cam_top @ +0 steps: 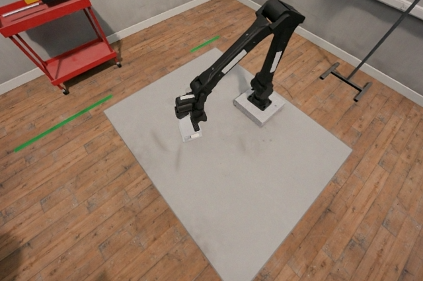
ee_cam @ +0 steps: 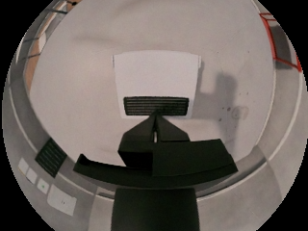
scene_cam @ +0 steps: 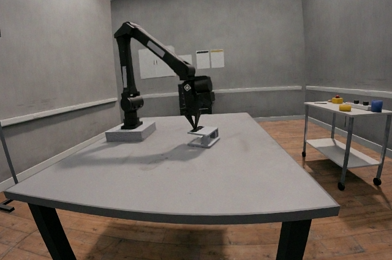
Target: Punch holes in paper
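The hole punch (scene_cam: 204, 136) is a small light grey block that sits flat on the grey table, left of its middle. It also shows in the overhead view (cam_top: 190, 129) and the wrist view (ee_cam: 157, 77). Its flat lever has a dark ribbed pad (ee_cam: 156, 106) near the free end. My gripper (scene_cam: 193, 126) is shut and empty, pointing straight down. Its fingertips (ee_cam: 156, 117) rest on the dark pad of the lever. The lever lies low and nearly level over the base. The paper is hidden from me.
The arm's base block (scene_cam: 130, 131) stands on the table behind and left of the punch. A red cart (cam_top: 51, 32) and a white cart (scene_cam: 345, 130) stand on the floor away from the table. A stand (cam_top: 346, 79) is by the far wall.
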Available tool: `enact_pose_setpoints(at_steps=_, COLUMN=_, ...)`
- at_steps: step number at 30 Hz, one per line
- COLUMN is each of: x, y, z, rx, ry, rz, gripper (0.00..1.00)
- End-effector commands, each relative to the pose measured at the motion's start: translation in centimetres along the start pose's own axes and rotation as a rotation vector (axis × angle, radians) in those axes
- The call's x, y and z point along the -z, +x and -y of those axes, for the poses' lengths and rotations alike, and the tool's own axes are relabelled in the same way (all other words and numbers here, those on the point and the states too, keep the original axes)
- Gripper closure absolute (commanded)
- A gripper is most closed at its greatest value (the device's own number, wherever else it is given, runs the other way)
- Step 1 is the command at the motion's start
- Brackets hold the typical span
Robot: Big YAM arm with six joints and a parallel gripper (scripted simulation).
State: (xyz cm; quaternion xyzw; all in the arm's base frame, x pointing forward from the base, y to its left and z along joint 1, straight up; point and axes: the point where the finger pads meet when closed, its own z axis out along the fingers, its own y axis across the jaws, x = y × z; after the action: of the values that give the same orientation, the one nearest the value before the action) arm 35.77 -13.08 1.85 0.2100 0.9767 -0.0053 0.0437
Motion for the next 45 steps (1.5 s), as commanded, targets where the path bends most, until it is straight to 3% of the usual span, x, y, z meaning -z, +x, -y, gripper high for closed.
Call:
enact_pose_setpoints(at_steps=1, x=-3.93, y=2.55, z=0.55, rx=-0.006, ry=0.01, rz=-0.085, gripper=1.0)
enact_pose_setpoints(at_steps=45, x=-4.45, y=3.02, z=0.68, rx=-0.006, ry=0.01, rz=-0.085, gripper=1.0)
